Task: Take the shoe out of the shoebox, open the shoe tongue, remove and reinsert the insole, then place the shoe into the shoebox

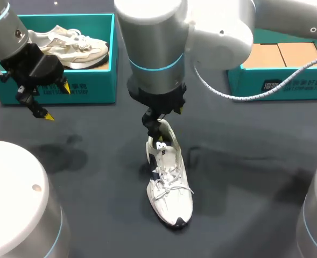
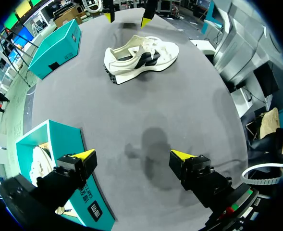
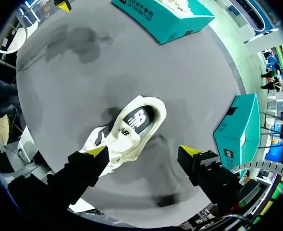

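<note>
Head view: the shoe (image 1: 169, 188) is already out on the dark table, upright, heel toward the boxes and toe toward the robot. The right gripper (image 1: 156, 124) is moving near the heel collar; from up here it can't be made out whether the collar is touched. The left gripper (image 1: 57, 102) hangs in front of the left box (image 1: 61, 86), where a second shoe (image 1: 75, 45) is lying. Only cardboard is seen in the right box (image 1: 276, 83).

Left wrist view: the left gripper (image 2: 132, 156) is spread wide with nothing between its fingers, and the shoe (image 2: 141, 55) sits well ahead of it.

Right wrist view: the right gripper (image 3: 145, 151) is also spread apart and empty. The shoe (image 3: 127, 127) lies just ahead of it, toe end running under one finger, and the insole (image 3: 136, 118) can be seen inside the opening.

So take-out looks done, and the insole step is probably up. For that, the insole would need to be pinched and pulled out, likely with the heel pinned by the other arm so the shoe isn't dragged around.
</note>
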Controlling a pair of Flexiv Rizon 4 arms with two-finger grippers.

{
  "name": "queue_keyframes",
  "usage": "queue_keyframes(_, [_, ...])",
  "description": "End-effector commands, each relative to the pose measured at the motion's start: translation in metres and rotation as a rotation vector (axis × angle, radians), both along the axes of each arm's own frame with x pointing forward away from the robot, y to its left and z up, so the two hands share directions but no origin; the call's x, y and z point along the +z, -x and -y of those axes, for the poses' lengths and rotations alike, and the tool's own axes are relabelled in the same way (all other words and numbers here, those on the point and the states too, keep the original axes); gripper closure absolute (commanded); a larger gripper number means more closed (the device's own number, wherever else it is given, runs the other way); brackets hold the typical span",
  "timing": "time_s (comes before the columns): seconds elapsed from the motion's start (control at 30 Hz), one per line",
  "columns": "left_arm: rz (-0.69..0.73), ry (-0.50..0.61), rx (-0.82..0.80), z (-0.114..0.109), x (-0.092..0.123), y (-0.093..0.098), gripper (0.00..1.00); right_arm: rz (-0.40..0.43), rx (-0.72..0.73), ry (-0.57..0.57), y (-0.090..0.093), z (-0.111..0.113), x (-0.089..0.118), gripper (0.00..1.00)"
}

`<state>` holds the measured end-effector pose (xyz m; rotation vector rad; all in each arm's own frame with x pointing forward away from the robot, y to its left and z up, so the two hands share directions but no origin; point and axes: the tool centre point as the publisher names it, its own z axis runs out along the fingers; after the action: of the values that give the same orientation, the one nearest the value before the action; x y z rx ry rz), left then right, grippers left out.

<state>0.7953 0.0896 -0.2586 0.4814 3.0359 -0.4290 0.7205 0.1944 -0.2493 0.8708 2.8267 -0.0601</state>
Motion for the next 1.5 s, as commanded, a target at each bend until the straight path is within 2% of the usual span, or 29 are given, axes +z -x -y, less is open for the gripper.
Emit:
queue_keyframes(0.03, [0.0, -0.003, 0.0, 0.0, 0.0, 0.0, 0.0, -0.033, 0.215, -0.002, -0.004, 0.004, 0.009, 0.0])
queue_keyframes(0.07, [0.0, -0.003, 0.0, 0.0, 0.0, 0.0, 0.0, -0.058, 0.289, -0.002, -0.005, 0.002, 0.009, 0.0])
queue_keyframes(0.43, [0.0, -0.003, 0.0, 0.0, 0.0, 0.0, 0.0, -0.058, 0.289, -0.002, -0.005, 0.002, 0.009, 0.0])
queue_keyframes(0.5, [0.0, -0.003, 0.0, 0.0, 0.0, 0.0, 0.0, -0.075, 0.319, 0.048, -0.015, -0.006, -0.002, 0.0])
queue_keyframes(0.7, [0.0, -0.003, 0.0, 0.0, 0.0, 0.0, 0.0, -0.025, 0.404, 0.047, -0.04, -0.018, -0.01, 0.0])
queue_keyframes(0.83, [0.0, -0.003, 0.0, 0.0, 0.0, 0.0, 0.0, -0.034, 0.445, 0.04, -0.053, -0.02, -0.019, 0.0])
queue_keyframes(1.1, [0.0, -0.003, 0.0, 0.0, 0.0, 0.0, 0.0, -0.056, 0.528, 0.026, -0.064, -0.022, -0.042, 0.0])
queue_keyframes(1.5, [0.0, -0.003, 0.0, 0.0, 0.0, 0.0, 0.0, -0.062, 0.588, 0.022, -0.075, -0.01, -0.07, 0.0])
